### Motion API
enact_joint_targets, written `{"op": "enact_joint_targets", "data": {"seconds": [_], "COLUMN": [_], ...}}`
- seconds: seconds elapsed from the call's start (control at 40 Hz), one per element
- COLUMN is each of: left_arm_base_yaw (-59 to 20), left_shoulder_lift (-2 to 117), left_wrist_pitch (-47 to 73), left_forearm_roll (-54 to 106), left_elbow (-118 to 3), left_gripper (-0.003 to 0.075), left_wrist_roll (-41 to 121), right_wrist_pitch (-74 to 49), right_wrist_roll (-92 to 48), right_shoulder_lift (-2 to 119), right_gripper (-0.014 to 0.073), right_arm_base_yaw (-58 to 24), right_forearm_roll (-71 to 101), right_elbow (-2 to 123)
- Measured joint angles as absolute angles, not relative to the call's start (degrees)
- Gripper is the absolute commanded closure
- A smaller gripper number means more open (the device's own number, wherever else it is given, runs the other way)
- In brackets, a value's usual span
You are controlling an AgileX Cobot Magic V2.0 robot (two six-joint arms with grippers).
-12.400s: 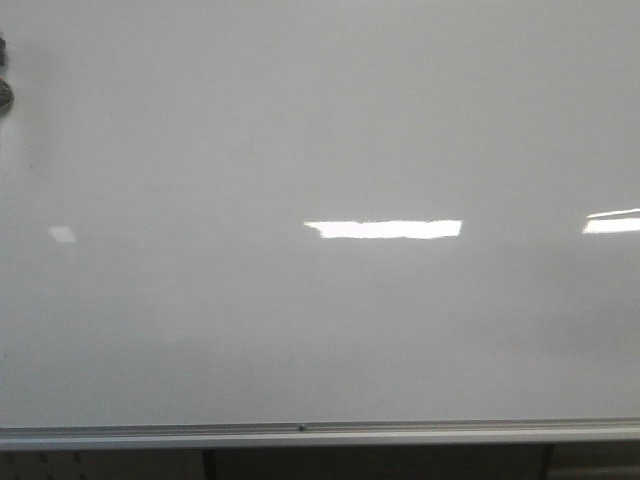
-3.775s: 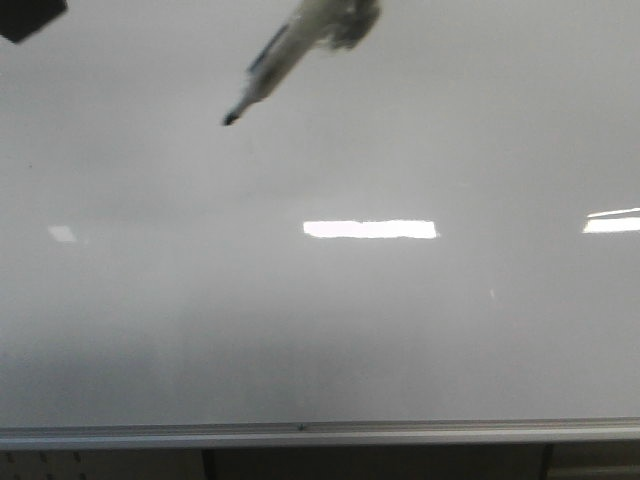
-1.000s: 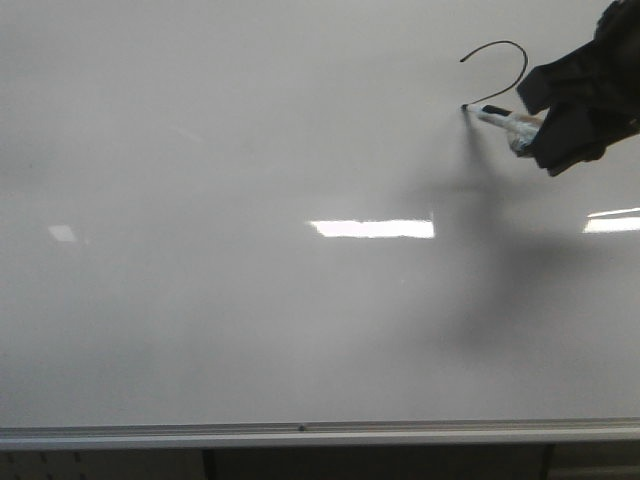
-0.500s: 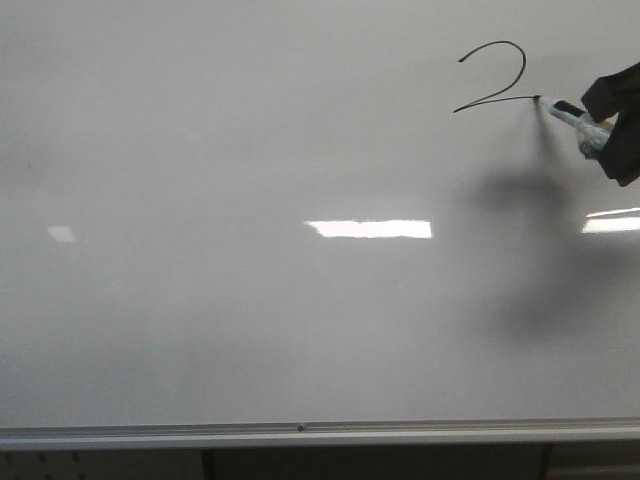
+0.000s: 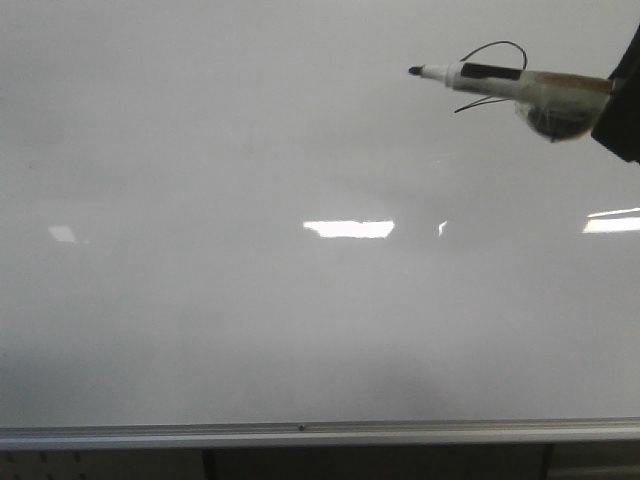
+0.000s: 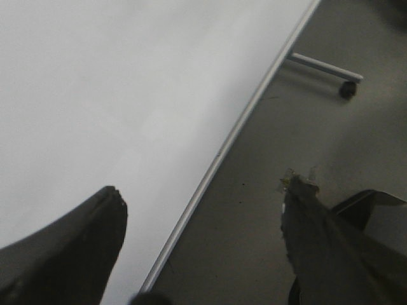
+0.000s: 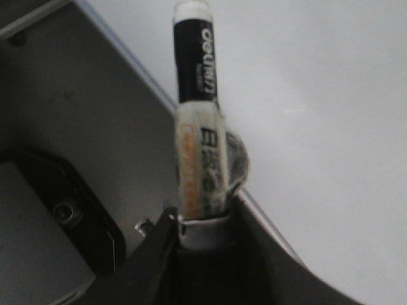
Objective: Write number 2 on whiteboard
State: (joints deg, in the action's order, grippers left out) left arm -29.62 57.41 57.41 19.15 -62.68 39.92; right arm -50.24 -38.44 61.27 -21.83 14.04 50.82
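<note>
The whiteboard fills the front view, with its silver bottom rail below. A thin black number 2 is drawn at the upper right; the marker crosses in front of it and hides its middle. My right gripper is shut on the marker, whose black tip points left, off the board. In the front view only the edge of the right gripper shows. My left gripper is open and empty, over the whiteboard's lower rail.
Bright light reflections lie across the board's middle and right edge. Grey floor and a wheeled stand leg lie below the board. A dark device sits beside the right gripper in its wrist view.
The right gripper finished the base stroke of the 2, then pulled the marker off the board and swung it so the tip points left. The left arm stays out of the front view.
</note>
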Motion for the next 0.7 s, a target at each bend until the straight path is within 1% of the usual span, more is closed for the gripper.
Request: {"op": "enact_joint_targets", "data": {"seconds": [0.15,0.3,0.53,0.7], "left_arm_base_yaw": [-39.3,-46.9,-52.7,-53.9], "left_shoulder_lift": [63.3,69.2,77.2,81.7], "left_wrist_pitch": [58.0,58.0,56.3,53.7], "left_forearm_roll": [19.3,19.4,19.5,19.7], "left_elbow": [-65.6,-68.0,-70.6,-71.1], "left_gripper": [0.0230,0.0230,0.0230,0.0230], "left_wrist_roll": [44.2,45.9,46.2,46.3], "right_wrist_pitch": [-57.3,-59.5,-59.5,-59.5], "right_wrist_roll": [-43.3,-45.9,-46.1,-46.2], "right_shoulder_lift": [60.6,60.6,60.6,60.6], "right_gripper": [0.0526,0.0526,0.0526,0.0526], "right_arm_base_yaw": [-26.8,-29.6,-30.0,-30.0], "right_forearm_roll": [17.5,21.9,24.0,24.5], "right_elbow": [50.8,50.8,50.8,50.8]}}
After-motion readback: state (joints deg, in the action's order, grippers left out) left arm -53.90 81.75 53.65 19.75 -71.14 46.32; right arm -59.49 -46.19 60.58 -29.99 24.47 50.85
